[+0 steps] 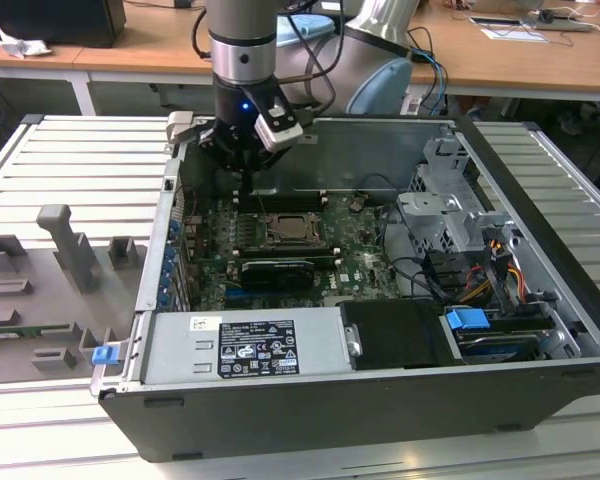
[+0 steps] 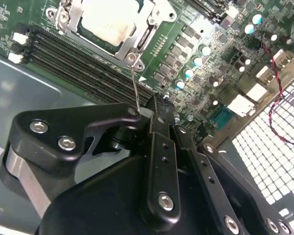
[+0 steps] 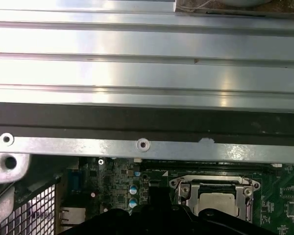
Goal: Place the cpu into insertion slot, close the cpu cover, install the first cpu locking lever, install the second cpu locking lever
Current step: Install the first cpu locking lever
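CPU [image 2: 105, 22] sits in insertion slot [image 1: 290, 232] w/ cpu cover [image 2: 137, 41] down over it, so placing and closing look done. Step in hand, by my read: the locking levers. Gripper [image 2: 149, 115] has fingers drawn together, pinching nothing, with a thin wire lever [image 2: 135, 90] just beside the socket corner. Next move calls for swinging the lever down under its catch w/o slipping. Catch itself hard to make out; second lever not identifiable.
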`<action>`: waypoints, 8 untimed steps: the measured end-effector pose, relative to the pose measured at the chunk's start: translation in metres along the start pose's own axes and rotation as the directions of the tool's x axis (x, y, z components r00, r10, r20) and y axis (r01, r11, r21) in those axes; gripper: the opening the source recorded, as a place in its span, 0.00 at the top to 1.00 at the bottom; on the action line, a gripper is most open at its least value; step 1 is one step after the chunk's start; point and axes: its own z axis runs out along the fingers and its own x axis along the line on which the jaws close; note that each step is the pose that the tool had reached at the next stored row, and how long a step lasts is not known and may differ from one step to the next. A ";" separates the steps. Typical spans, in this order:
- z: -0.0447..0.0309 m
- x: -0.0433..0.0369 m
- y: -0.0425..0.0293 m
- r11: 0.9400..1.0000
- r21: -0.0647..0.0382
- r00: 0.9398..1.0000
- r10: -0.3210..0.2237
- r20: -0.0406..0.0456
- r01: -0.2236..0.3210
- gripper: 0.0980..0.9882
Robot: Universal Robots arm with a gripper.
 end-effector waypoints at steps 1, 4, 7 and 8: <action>0.0000 -0.0028 -0.0001 1.000 0.000 1.000 0.000 0.000 0.000 0.99; 0.0009 -0.0203 -0.0006 1.000 0.000 1.000 0.000 0.000 0.000 0.99; 0.0033 -0.0321 -0.0009 1.000 0.000 1.000 0.000 0.000 0.000 0.99; 0.0042 -0.0341 -0.0010 1.000 0.000 1.000 0.000 0.000 0.000 0.99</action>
